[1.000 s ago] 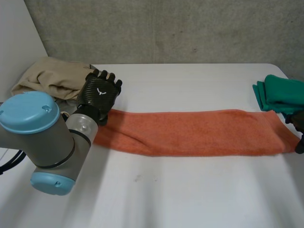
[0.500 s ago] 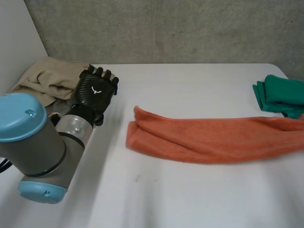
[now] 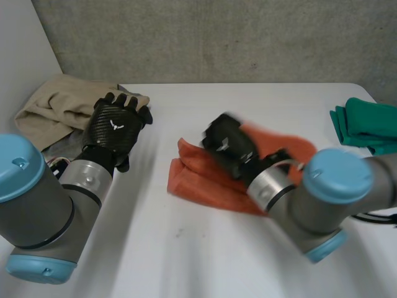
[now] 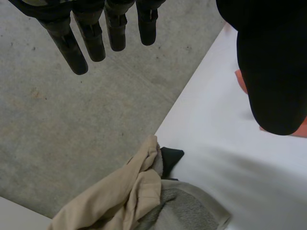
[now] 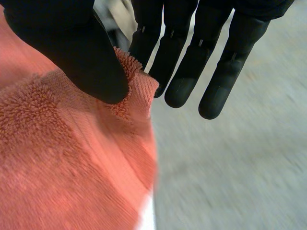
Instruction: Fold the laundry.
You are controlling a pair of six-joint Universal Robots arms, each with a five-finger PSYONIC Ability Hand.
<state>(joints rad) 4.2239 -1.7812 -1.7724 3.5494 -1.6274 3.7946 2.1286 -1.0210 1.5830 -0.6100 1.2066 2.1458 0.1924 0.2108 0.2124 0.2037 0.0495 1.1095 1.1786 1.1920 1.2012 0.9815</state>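
An orange towel (image 3: 197, 177) lies doubled over in the middle of the white table (image 3: 186, 261). My right hand (image 3: 227, 143) is above it, and in the right wrist view its thumb (image 5: 81, 52) pinches a corner of the orange towel (image 5: 62, 158) against the fingers (image 5: 192, 62). My left hand (image 3: 115, 124) hovers left of the towel with fingers straight and holds nothing. In the left wrist view its fingers (image 4: 91, 33) point past the table's edge, and a sliver of the orange towel (image 4: 240, 79) shows by its thumb.
A heap of beige clothes (image 3: 59, 102) lies at the table's far left corner, just beside my left hand, beige clothes (image 4: 124, 201) with a grey piece under them. A folded green cloth (image 3: 366, 124) sits at the right edge.
My right hand has closed on the towel's right end and carried it left across the table, doubling the towel over. The left hand has drifted a little left, off the towel.
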